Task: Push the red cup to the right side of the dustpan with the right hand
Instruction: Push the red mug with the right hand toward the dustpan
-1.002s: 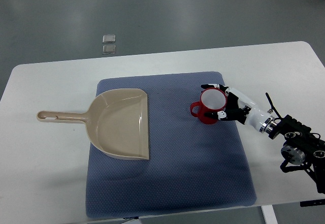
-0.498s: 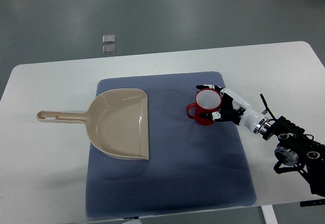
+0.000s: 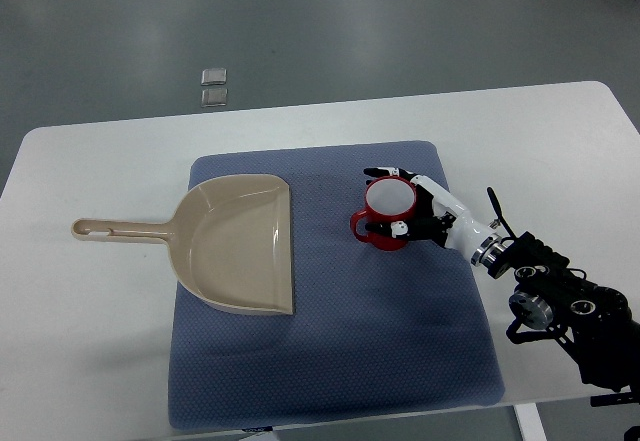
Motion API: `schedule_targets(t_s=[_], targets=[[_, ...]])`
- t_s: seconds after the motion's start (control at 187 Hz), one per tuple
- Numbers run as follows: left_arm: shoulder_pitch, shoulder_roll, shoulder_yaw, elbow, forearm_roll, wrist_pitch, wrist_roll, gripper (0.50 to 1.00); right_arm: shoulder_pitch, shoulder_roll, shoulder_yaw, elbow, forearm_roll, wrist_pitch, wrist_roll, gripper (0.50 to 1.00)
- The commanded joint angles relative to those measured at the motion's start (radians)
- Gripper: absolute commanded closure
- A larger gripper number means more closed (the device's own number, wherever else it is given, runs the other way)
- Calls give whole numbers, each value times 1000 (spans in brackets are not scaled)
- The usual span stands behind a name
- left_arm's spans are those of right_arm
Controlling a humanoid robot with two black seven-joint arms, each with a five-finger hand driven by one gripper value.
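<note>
The right robot hand (image 3: pixel 412 209) cups the red cup (image 3: pixel 385 214) from its right, fingers curled round it. The cup stands upright on the blue mat (image 3: pixel 400 341) — partway across, with a clear gap left to the dustpan (image 3: pixel 240 246) on the tabletop (image 3: pixel 90 341).

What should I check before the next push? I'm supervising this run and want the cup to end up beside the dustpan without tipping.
1. Red cup upright on the blue mat: ok.
2. Right hand against the cup's right side: ok.
3. Path to the dustpan clear: ok.
4. Cup beside the dustpan's open edge: not ok, a gap remains.
5. Cup handle facing left, leading: ok.
6. Finger contact firmness: cannot tell.
</note>
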Motion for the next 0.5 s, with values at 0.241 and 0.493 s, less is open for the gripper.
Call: schedule_targets(t_s=[0.241, 0.493], targets=[[0, 0, 0, 2, 0, 0, 0, 500, 22, 71, -45, -2, 0, -47, 0, 570], [0, 0, 0, 0, -2, -1, 0, 500, 25, 110, -91, 0, -5, -85, 0, 570]])
